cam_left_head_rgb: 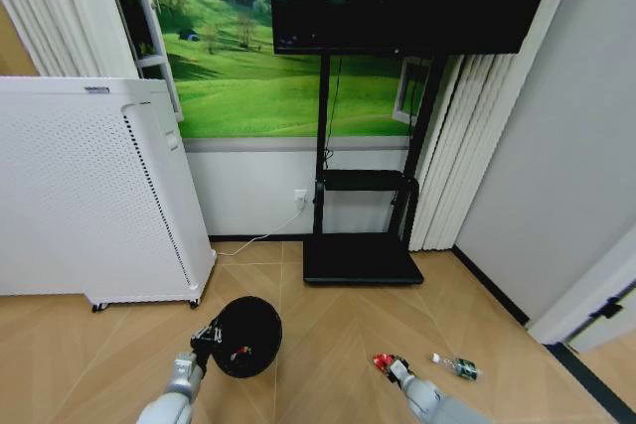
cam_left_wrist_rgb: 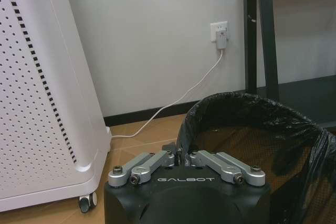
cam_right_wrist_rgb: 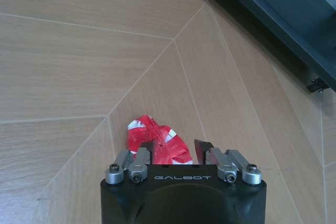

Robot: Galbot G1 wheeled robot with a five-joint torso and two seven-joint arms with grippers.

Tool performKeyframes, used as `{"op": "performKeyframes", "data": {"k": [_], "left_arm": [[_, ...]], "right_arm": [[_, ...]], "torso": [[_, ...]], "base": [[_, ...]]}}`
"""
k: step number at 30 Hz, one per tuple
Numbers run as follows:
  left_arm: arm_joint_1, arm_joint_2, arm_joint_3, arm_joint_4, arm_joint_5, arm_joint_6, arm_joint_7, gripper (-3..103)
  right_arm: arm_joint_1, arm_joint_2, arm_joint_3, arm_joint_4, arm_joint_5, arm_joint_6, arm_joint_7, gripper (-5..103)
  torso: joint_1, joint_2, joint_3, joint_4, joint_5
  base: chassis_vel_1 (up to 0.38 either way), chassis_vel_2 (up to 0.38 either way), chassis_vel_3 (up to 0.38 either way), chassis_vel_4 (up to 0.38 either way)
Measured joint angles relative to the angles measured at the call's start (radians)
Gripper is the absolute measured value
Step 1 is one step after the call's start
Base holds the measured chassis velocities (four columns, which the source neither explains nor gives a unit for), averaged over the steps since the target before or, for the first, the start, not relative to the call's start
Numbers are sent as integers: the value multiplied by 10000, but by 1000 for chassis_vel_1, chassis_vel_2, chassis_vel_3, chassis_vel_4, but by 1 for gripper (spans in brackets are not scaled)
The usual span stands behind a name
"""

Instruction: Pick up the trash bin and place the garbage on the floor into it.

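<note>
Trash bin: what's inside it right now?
The trash bin, held at its rim by the left gripper, has a black bag liner. In the head view a small red-and-white item lies inside. The wrist view shows mesh wall; the bottom is hidden.

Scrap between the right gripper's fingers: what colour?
The scrap is red with white patches, clearest in the right wrist view, at the right gripper.

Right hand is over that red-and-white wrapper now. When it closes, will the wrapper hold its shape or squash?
The red-and-white wrapper looks crumpled and thin, so it will probably squash and feel very light. Lying low on the wooden floor between the open fingers of the right hand, it may slide rather than lift.
</note>
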Motion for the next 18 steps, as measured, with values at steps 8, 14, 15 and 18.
{"op": "performKeyframes", "data": {"k": [8, 14, 15, 18], "left_arm": [[31, -70, -46, -55, -1, 3, 0, 6], [14, -181, -2, 10, 87, 3, 2, 6], [14, -181, -2, 10, 87, 3, 2, 6], [-21, -247, 103, 69, 172, 3, 3, 6]], "right_arm": [[18, -391, -169, 255, -106, -35, -261, 75], [-331, -905, -87, 938, 129, 103, -272, 99], [-331, -905, -87, 938, 129, 103, -272, 99], [-373, -991, 10, 1025, 255, 197, -270, 100]], "torso": [[0, 0, 0, 0, 4], [0, -1, 0, -3, 2], [0, -1, 0, -3, 2], [0, -2, 0, 1, 2]], "base": [[0, 0, 0, 0], [0, 0, 0, 0], [0, 0, 0, 0], [0, 0, 0, 0]]}}
